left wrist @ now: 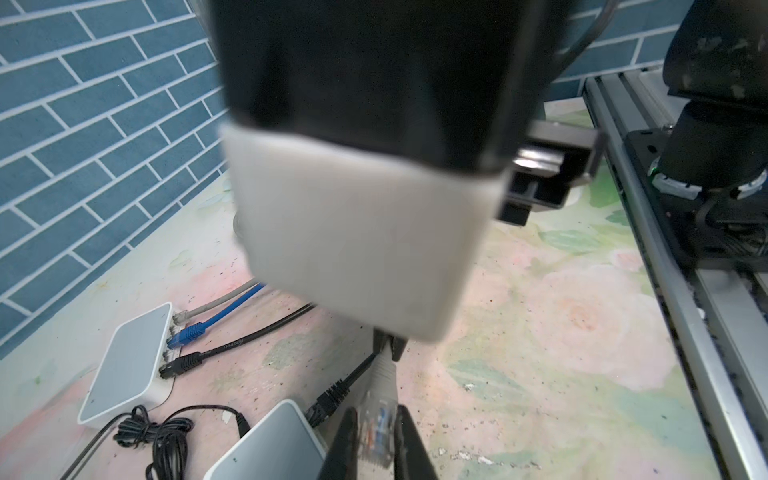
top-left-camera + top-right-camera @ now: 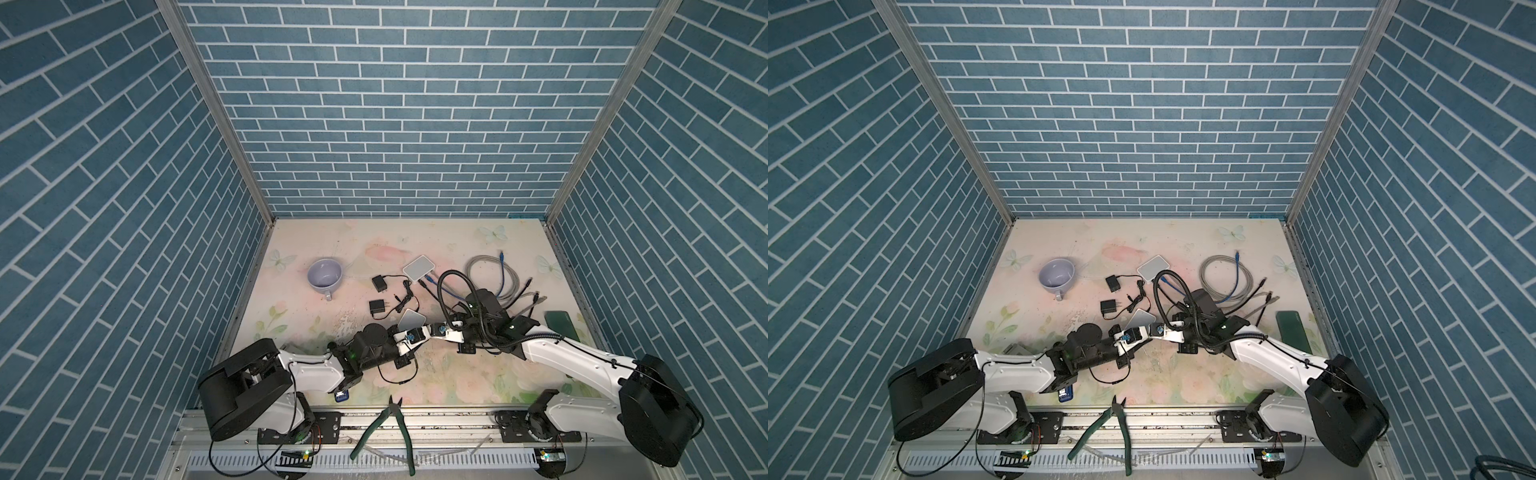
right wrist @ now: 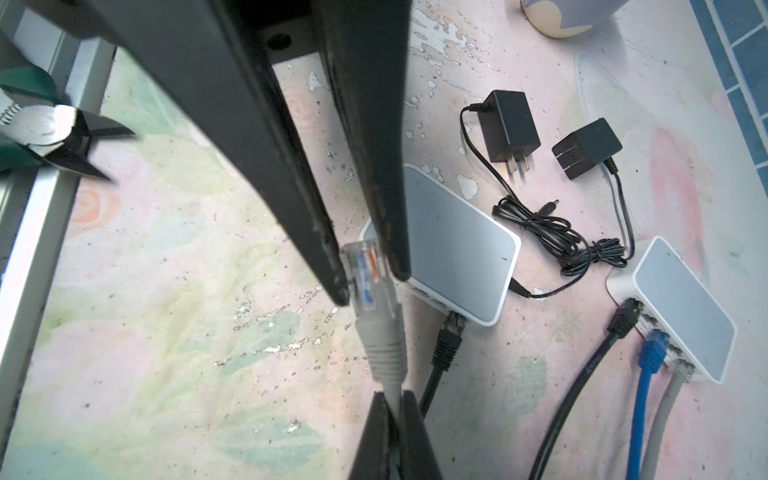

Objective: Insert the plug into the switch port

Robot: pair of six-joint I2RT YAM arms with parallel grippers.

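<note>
The plug (image 3: 368,270) was clamped between the narrowed fingers of the left tool (image 1: 376,417) and held above the worktop (image 3: 187,291). The grey cable (image 3: 384,353) just behind it was pinched by the right tool (image 3: 394,401). The plug was held just beside the port edge of the near switch (image 3: 457,245), on its right side, not inserted. One port there was occupied by a black cable (image 3: 446,345).
</note>
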